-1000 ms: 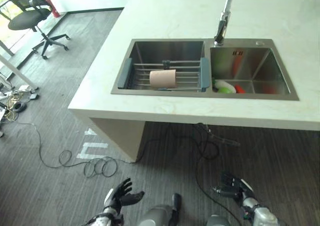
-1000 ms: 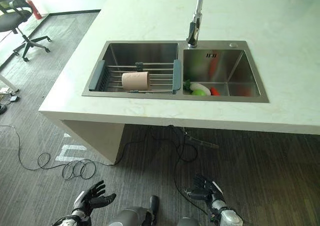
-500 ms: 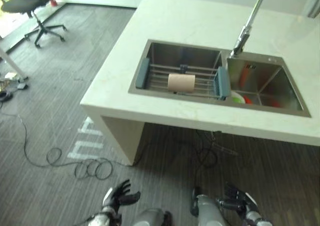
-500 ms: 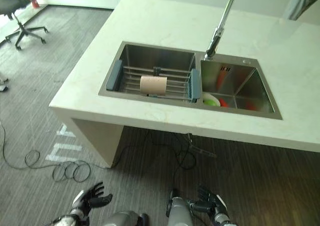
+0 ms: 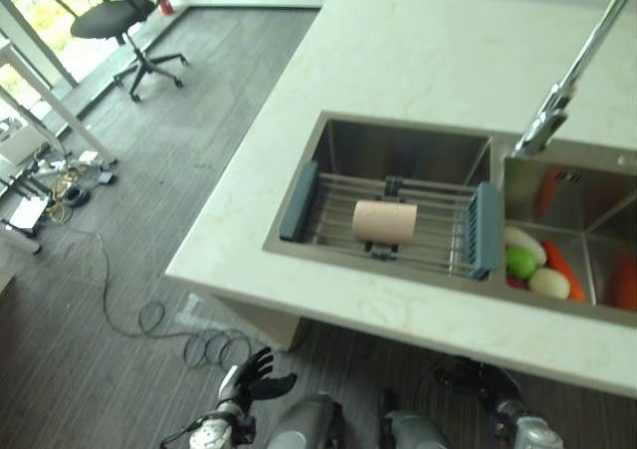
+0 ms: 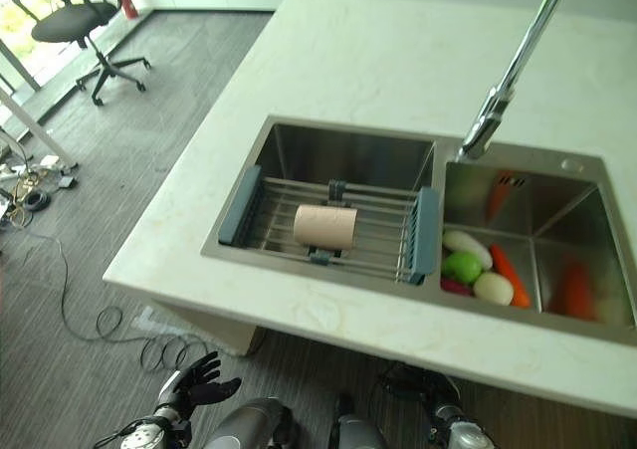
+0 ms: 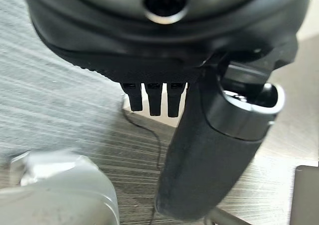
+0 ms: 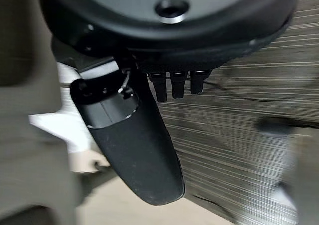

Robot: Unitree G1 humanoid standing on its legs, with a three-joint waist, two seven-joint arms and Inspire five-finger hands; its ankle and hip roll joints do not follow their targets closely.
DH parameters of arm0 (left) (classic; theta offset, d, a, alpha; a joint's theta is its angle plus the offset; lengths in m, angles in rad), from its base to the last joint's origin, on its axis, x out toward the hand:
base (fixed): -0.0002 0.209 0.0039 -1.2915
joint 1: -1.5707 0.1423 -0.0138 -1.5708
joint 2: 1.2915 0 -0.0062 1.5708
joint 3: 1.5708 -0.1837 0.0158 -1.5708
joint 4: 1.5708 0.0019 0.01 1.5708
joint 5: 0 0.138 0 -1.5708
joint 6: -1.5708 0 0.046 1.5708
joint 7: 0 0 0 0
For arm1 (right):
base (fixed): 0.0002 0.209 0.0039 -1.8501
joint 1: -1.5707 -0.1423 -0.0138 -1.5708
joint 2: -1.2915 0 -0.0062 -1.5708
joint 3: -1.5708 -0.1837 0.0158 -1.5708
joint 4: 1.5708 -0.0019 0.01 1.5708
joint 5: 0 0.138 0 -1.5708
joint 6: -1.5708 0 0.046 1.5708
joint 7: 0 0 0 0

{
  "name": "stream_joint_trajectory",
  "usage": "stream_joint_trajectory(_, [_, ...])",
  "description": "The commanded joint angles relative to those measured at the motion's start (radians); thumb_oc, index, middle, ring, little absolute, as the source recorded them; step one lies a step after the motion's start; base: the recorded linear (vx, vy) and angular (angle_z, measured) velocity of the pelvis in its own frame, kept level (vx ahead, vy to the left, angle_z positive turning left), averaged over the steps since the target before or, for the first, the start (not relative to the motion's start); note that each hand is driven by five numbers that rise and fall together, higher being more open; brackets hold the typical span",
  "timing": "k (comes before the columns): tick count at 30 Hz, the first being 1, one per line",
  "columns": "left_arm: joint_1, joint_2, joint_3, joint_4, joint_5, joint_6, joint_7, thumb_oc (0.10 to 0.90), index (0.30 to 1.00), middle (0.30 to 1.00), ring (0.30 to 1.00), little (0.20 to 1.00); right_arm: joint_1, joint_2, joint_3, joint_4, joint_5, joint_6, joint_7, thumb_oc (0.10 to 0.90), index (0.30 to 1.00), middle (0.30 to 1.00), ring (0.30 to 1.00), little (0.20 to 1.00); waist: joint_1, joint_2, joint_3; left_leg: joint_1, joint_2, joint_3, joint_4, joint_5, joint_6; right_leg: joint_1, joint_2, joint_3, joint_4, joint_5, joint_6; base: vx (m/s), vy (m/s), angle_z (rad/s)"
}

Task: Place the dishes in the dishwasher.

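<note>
Fingers of my left hand (image 5: 251, 377) and right hand (image 6: 435, 394) hang relaxed and empty; counter edge (image 5: 398, 320) stands between them and the cup (image 5: 384, 221) on the sink rack (image 5: 438, 230).

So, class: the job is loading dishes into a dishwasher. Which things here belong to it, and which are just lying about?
Belongs to the job:
- tan cup lying on its side on the sink rack
- left hand and right hand, both low, holding nothing

Just lying about:
- vegetables in the right basin
- tap
- office chair
</note>
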Motion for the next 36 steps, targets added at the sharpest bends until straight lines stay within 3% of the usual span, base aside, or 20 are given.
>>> stream_joint_trajectory(1, [-0.026, 0.033, -0.027, -0.022, 0.019, -0.048, -0.018, 0.800, 0.900, 0.900, 0.900, 0.900, 0.017, -0.043, -0.019, -0.020, -0.001, -0.051, -0.013, 0.800, 0.900, 0.900, 0.900, 0.900, -0.015, -0.008, -0.033, 0.094, -0.010, 0.009, -0.022, -0.075, 0.015, -0.074, -0.121, 0.020, 0.086, -0.087, 0.164, -0.09, 0.131, -0.10])
stream_joint_trajectory(5, [-0.042, 0.022, -0.035, 0.040, 0.008, -0.068, 0.011, 0.800, 0.900, 0.900, 0.900, 0.900, 0.001, -0.036, -0.030, 0.024, -0.031, -0.046, -0.027, 0.800, 0.900, 0.900, 0.900, 0.900, -0.019, -0.010, -0.051, 0.089, -0.015, 0.035, -0.022, -0.102, 0.015, -0.117, -0.148, 0.007, 0.086, -0.076, 0.187, -0.06, 0.061, 0.06])
stream_joint_trajectory(12, [-0.037, 0.008, -0.032, 0.109, 0.019, -0.061, 0.012, 0.800, 0.900, 0.900, 0.900, 0.900, 0.023, -0.011, -0.045, 0.075, -0.029, -0.010, -0.034, 0.800, 0.900, 0.900, 0.900, 0.900, -0.024, -0.026, -0.060, 0.121, -0.020, 0.069, -0.022, -0.126, 0.033, -0.101, -0.148, 0.024, 0.086, -0.082, 0.189, 0.04, 0.003, -0.09])
stream_joint_trajectory(16, [-0.042, -0.001, -0.028, 0.134, -0.010, -0.010, 0.001, 0.800, 0.900, 0.900, 0.900, 0.900, 0.028, 0.001, -0.048, 0.086, -0.023, 0.001, -0.035, 0.800, 0.900, 0.900, 0.900, 0.900, -0.025, -0.030, -0.060, 0.129, -0.020, 0.077, -0.022, -0.134, 0.040, -0.097, -0.150, 0.030, 0.086, -0.082, 0.191, 0.00, 0.000, 0.00])
stream_joint_trajectory(20, [-0.038, -0.021, -0.008, 0.196, -0.023, 0.107, -0.007, 0.800, 0.900, 0.900, 0.900, 0.900, 0.034, 0.013, -0.058, 0.086, -0.014, 0.009, -0.039, 0.800, 0.900, 0.900, 0.900, 0.900, -0.029, -0.031, -0.064, 0.134, -0.016, 0.087, -0.022, -0.139, 0.040, -0.094, -0.156, 0.028, 0.086, -0.085, 0.194, 0.00, 0.000, 0.00])
stream_joint_trajectory(24, [-0.007, -0.015, 0.052, 0.251, -0.090, 0.141, 0.119, 0.800, 0.900, 0.900, 0.900, 0.900, 0.041, 0.005, -0.080, 0.078, 0.004, 0.022, -0.036, 0.800, 0.900, 0.900, 0.900, 0.900, -0.038, -0.021, -0.062, 0.138, -0.013, 0.092, -0.022, -0.141, 0.036, -0.091, -0.159, 0.031, 0.086, -0.093, 0.191, 0.00, 0.027, 0.00])
stream_joint_trajectory(27, [0.034, 0.054, 0.183, 0.269, -0.248, 0.085, 0.230, 0.800, 0.900, 0.900, 0.900, 0.900, 0.050, -0.030, -0.111, 0.076, -0.004, 0.027, -0.020, 0.800, 0.900, 0.900, 0.900, 0.900, -0.043, -0.003, -0.062, 0.132, -0.011, 0.093, -0.022, -0.138, 0.029, -0.095, -0.164, 0.036, 0.086, -0.104, 0.190, -0.01, 0.108, -0.12])
stream_joint_trajectory(29, [0.061, 0.111, 0.271, 0.258, -0.255, 0.049, 0.281, 0.800, 0.900, 0.900, 0.900, 0.900, 0.057, -0.052, -0.140, 0.087, -0.016, 0.018, -0.001, 0.800, 0.900, 0.900, 0.900, 0.900, -0.042, 0.008, -0.064, 0.129, -0.008, 0.092, -0.022, -0.135, 0.026, -0.097, -0.168, 0.037, 0.086, -0.108, 0.190, -0.02, 0.084, -0.13])
stream_joint_trajectory(31, [0.089, 0.204, 0.369, 0.249, -0.154, -0.007, 0.353, 0.800, 0.900, 0.900, 0.900, 0.900, 0.062, -0.071, -0.164, 0.108, -0.017, 0.004, 0.013, 0.800, 0.900, 0.900, 0.900, 0.900, -0.034, 0.019, -0.067, 0.126, -0.007, 0.089, -0.022, -0.131, 0.025, -0.097, -0.171, 0.036, 0.086, -0.113, 0.190, -0.01, 0.046, -0.04])
stream_joint_trajectory(33, [0.104, 0.294, 0.438, 0.230, -0.099, -0.031, 0.395, 0.800, 0.900, 0.900, 0.900, 0.900, 0.059, -0.087, -0.174, 0.124, 0.004, -0.003, 0.021, 0.800, 0.900, 0.900, 0.900, 0.900, -0.025, 0.027, -0.069, 0.122, -0.006, 0.086, -0.022, -0.127, 0.023, -0.097, -0.174, 0.032, 0.086, -0.116, 0.189, -0.03, 0.012, 0.01])
stream_joint_trajectory(34, [0.108, 0.399, 0.520, 0.175, -0.030, -0.037, 0.492, 0.800, 0.900, 0.900, 0.900, 0.900, 0.048, -0.096, -0.171, 0.129, 0.033, 0.002, 0.019, 0.800, 0.900, 0.900, 0.900, 0.900, -0.013, 0.038, -0.073, 0.113, -0.002, 0.084, -0.022, -0.120, 0.018, -0.099, -0.177, 0.026, 0.086, -0.121, 0.189, -0.07, 0.010, 0.00])
stream_joint_trajectory(36, [0.106, 0.469, 0.581, 0.125, 0.036, -0.048, 0.562, 0.800, 0.900, 0.900, 0.900, 0.900, 0.044, -0.091, -0.165, 0.119, 0.037, 0.010, 0.010, 0.800, 0.900, 0.900, 0.900, 0.900, -0.006, 0.042, -0.077, 0.108, 0.002, 0.085, -0.022, -0.115, 0.015, -0.100, -0.178, 0.023, 0.086, -0.124, 0.189, -0.04, -0.025, -0.04])
